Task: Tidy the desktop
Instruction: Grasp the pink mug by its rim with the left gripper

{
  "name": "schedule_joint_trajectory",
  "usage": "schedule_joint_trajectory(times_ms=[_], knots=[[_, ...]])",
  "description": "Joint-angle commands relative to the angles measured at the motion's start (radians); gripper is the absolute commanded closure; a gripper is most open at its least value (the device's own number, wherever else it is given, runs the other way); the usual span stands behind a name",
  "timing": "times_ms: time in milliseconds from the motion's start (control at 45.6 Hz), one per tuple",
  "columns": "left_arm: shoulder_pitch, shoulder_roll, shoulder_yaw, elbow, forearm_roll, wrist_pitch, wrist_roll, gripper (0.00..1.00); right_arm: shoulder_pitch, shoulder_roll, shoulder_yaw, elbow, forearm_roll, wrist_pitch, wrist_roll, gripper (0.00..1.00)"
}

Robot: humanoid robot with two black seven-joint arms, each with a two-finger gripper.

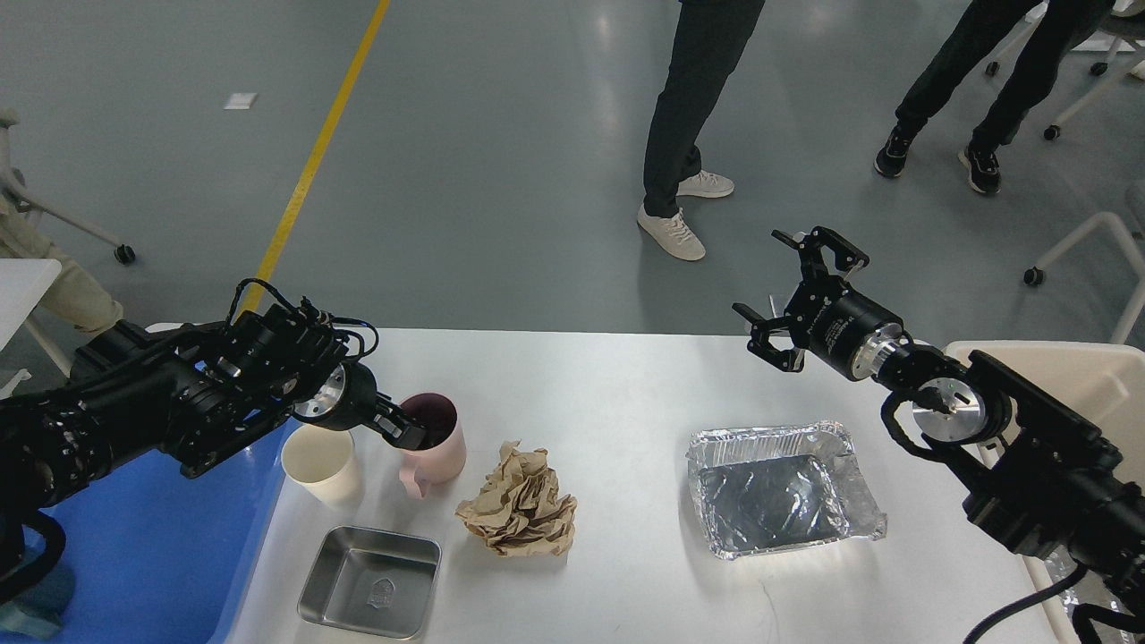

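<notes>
The desktop (626,385) is a wide white tabletop. On its left part stand a pink mug (440,452) and a cream paper cup (322,463). A steel tray (371,581), a crumpled brown paper (519,505) and a foil tray (778,490) lie further along. My left gripper (407,432) has its fingertips at the mug's left rim, one dipping into the mouth. The dark fingers cannot be told apart there. My right gripper (757,272) hovers open above the table's far right edge, holding nothing.
A blue plastic tray (143,546) sits at the left edge of the table. A beige bin (1073,376) stands at the right behind my right arm. Two people (689,116) stand on the floor beyond the table, near wheeled chairs.
</notes>
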Motion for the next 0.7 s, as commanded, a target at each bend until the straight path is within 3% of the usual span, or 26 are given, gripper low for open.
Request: schedule_joint_trajectory(times_ms=[0, 44, 153, 351, 526, 679], knots=[[-0.007, 0.007, 0.008, 0.001, 0.003, -0.001, -0.029, 0.65, 0.0, 0.002, -0.001, 0.0, 0.0, 0.0, 0.0, 0.0], [-0.011, 0.009, 0.026, 0.001, 0.001, 0.001, -0.049, 0.74, 0.0, 0.002, -0.001, 0.0, 0.0, 0.0, 0.0, 0.0], [-0.022, 0.016, 0.061, 0.001, 0.0, 0.001, -0.081, 0.83, -0.002, 0.002, -0.001, 0.0, 0.0, 0.0, 0.0, 0.0], [-0.013, 0.019, 0.067, 0.037, 0.001, 0.002, -0.095, 0.9, -0.002, 0.001, 0.0, -0.002, -0.002, 0.0, 0.0, 0.0], [-0.013, 0.021, 0.106, 0.057, -0.002, 0.027, -0.142, 0.98, -0.002, 0.004, 0.0, -0.002, -0.003, 0.0, 0.004, 0.0], [-0.022, 0.021, 0.112, 0.094, -0.014, 0.035, -0.15, 0.99, -0.003, 0.009, -0.001, -0.002, -0.003, 0.0, 0.006, 0.0]])
